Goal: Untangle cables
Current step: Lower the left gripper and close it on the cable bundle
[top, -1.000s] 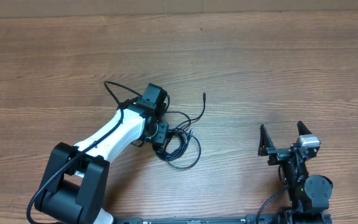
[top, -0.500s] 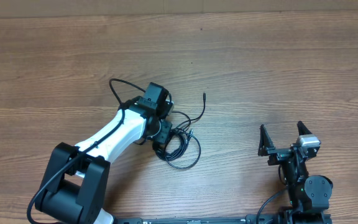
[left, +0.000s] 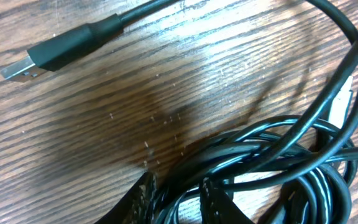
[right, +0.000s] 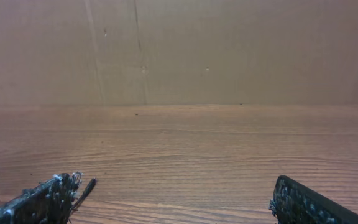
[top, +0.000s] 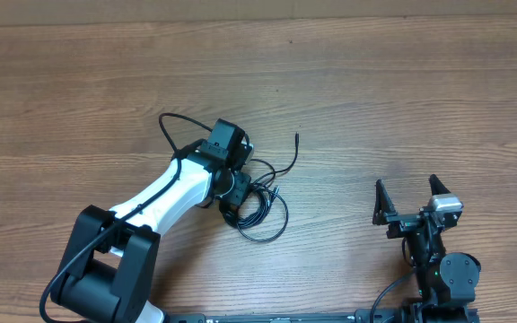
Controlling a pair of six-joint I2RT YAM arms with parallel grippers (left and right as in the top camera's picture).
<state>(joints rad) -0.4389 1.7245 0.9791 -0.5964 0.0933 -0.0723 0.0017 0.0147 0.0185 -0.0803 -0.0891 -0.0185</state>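
Observation:
The cables [top: 263, 212] lie as a black tangle of loops on the wooden table left of centre, with one free end [top: 296, 137] reaching up and right. My left gripper [top: 235, 205] is down at the tangle's left edge. In the left wrist view its fingers [left: 143, 196] stand close together with several strands of the cables [left: 291, 149] pinched between them, so the left gripper [left: 178, 198] is shut on them. A USB plug [left: 27, 67] lies loose on the wood at upper left. My right gripper [top: 407, 185] stands open and empty at the front right, well away from the tangle.
The table [top: 402, 81] is bare wood, with a brown cardboard wall [right: 179, 50] along its far edge. A thicker black cable [top: 165, 124] loops off the left arm's wrist. The right gripper [right: 176, 202] faces bare wood, with a small dark tip [right: 87, 186] beside its left finger.
The left gripper's fingers have come together on the strands at the tangle's left edge, and the tangle has shifted slightly. The right arm has not moved.

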